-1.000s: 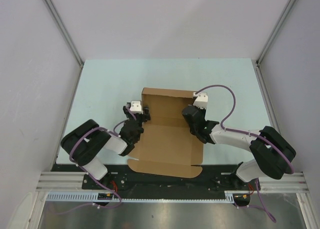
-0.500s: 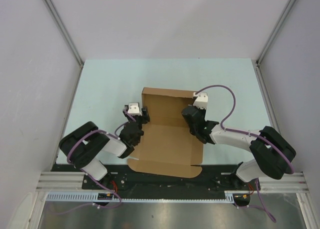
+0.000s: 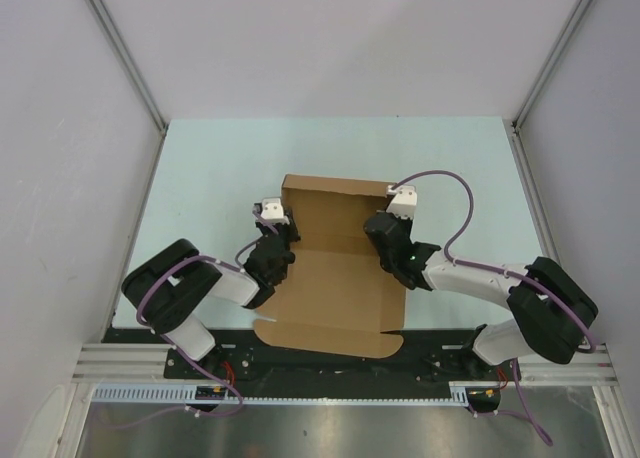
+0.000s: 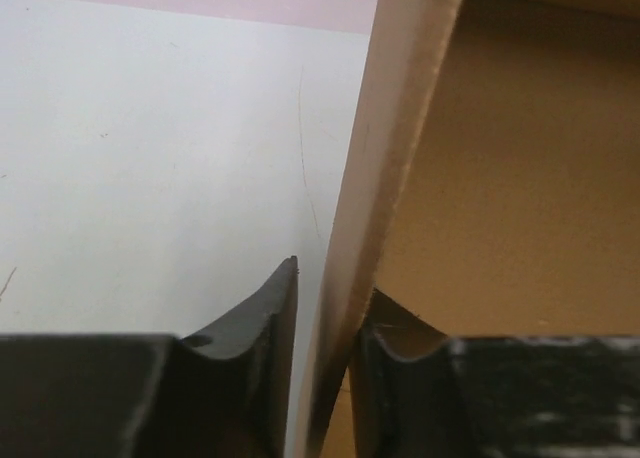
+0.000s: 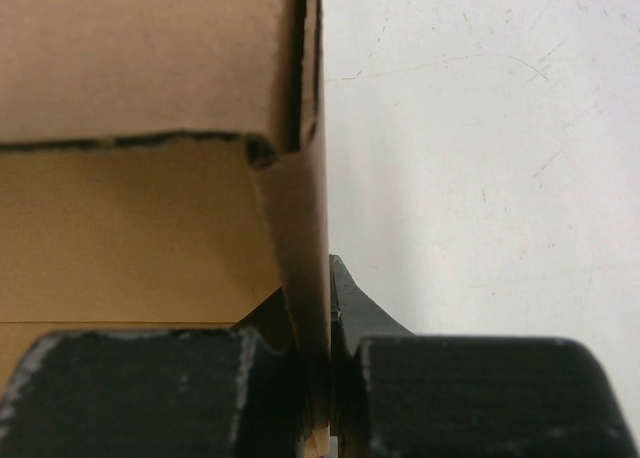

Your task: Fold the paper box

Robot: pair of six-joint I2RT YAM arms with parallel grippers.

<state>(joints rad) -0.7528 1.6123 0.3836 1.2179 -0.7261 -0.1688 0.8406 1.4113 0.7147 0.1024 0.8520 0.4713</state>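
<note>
The paper box (image 3: 340, 278) is plain brown cardboard lying between my two arms, its side walls and far wall raised and a flap flat at the near end. My left gripper (image 3: 284, 236) straddles the left wall (image 4: 400, 128). The inner finger (image 4: 385, 343) touches the cardboard, while a thin strip of table shows between the outer finger (image 4: 270, 318) and the wall, so my left gripper (image 4: 332, 288) is open. On the other side, my right gripper (image 3: 386, 236) is shut on the right wall (image 5: 305, 218), and in the right wrist view the gripper (image 5: 312, 298) has both fingers pressed against it.
The box rests on a pale green table (image 3: 210, 178) enclosed by white walls with metal corner posts (image 3: 120, 48). An aluminium rail (image 3: 330, 363) runs along the near edge by the arm bases. Purple cables (image 3: 440, 183) loop off both wrists.
My left gripper shifted slightly right onto the left wall and its jaws narrowed around it. The right gripper kept its grip and barely moved.
</note>
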